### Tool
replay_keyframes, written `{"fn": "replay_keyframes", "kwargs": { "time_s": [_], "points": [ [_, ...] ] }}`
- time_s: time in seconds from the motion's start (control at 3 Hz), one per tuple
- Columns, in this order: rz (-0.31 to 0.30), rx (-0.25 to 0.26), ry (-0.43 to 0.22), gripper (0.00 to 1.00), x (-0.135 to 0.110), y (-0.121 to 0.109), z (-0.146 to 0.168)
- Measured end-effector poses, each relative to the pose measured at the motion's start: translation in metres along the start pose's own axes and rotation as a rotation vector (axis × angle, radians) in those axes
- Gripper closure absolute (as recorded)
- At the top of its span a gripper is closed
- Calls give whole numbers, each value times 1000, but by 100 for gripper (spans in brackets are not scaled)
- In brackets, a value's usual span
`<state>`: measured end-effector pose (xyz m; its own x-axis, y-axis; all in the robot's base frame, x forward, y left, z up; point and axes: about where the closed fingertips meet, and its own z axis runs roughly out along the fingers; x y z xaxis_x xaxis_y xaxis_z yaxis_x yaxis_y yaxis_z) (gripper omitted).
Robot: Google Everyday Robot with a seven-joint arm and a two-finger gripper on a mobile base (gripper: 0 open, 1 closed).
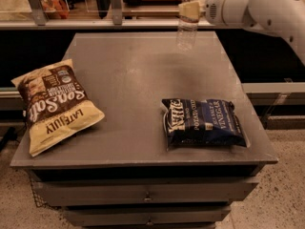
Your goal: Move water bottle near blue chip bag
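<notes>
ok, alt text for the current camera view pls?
A white robot arm reaches in from the right, and its end effector grips an upright water bottle near its top, at the far edge of a grey table. A blue chip bag lies flat at the table's front right, and a yellow-and-brown chip bag at its front left.

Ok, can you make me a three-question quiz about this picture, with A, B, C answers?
1. Where is the blue chip bag? A on the table, near its front edge; B on the floor; C inside a box.
2. How many chip bags lie on the table? A one; B two; C four.
3. What is the gripper doing? A hanging empty; B gripping the water bottle; C holding a cup.
Answers: 1 A, it lies flat by the front edge. 2 B, the blue one and the yellow-and-brown chip bag. 3 B, over the table's far edge it clamps the bottle's top part.
</notes>
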<state>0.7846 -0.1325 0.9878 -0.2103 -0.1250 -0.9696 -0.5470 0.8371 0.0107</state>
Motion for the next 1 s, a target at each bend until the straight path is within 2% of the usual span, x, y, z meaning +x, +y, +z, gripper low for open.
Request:
{"fn": "replay_keyframes", "kwargs": {
  "time_s": [0.33,0.67,1.0],
  "points": [
    [16,17,24,100,31,-12,-44],
    [12,14,53,100,50,-9,-91],
    [4,26,53,100,53,-3,-129]
  ]
}}
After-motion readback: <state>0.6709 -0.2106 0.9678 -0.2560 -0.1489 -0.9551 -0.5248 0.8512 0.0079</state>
